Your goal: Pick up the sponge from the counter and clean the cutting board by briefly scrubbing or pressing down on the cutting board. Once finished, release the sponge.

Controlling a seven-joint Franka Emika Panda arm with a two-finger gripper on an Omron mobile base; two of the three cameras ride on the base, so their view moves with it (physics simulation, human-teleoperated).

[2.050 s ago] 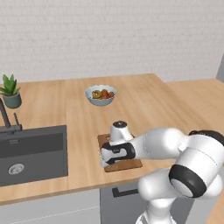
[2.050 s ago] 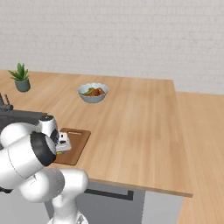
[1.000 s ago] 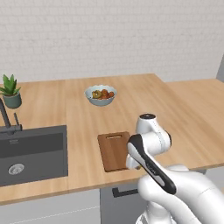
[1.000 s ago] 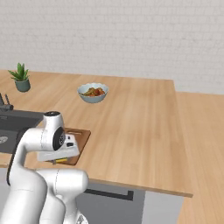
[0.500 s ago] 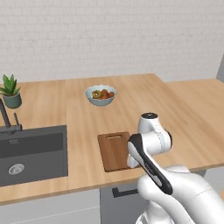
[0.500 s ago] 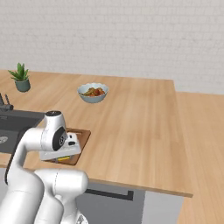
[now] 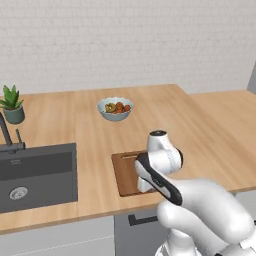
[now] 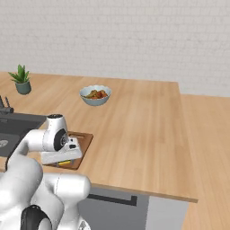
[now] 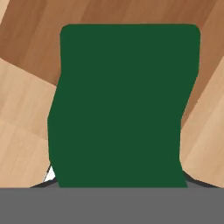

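1. The sponge (image 9: 122, 105) is seen from the hand view as a matte dark green slab with rounded corners; its yellow layer (image 8: 64, 162) is glimpsed under the hand.
2. It is held low over the cutting board (image 7: 125, 172), a smooth reddish-brown rectangle on the pale, grained worktop (image 7: 210, 130).
3. How far the claw is parted cannot be told.

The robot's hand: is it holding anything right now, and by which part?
Probably the sponge: its dark green top sits right up against the hand camera, over the cutting board. The fingers are hidden, so where they grip cannot be told.
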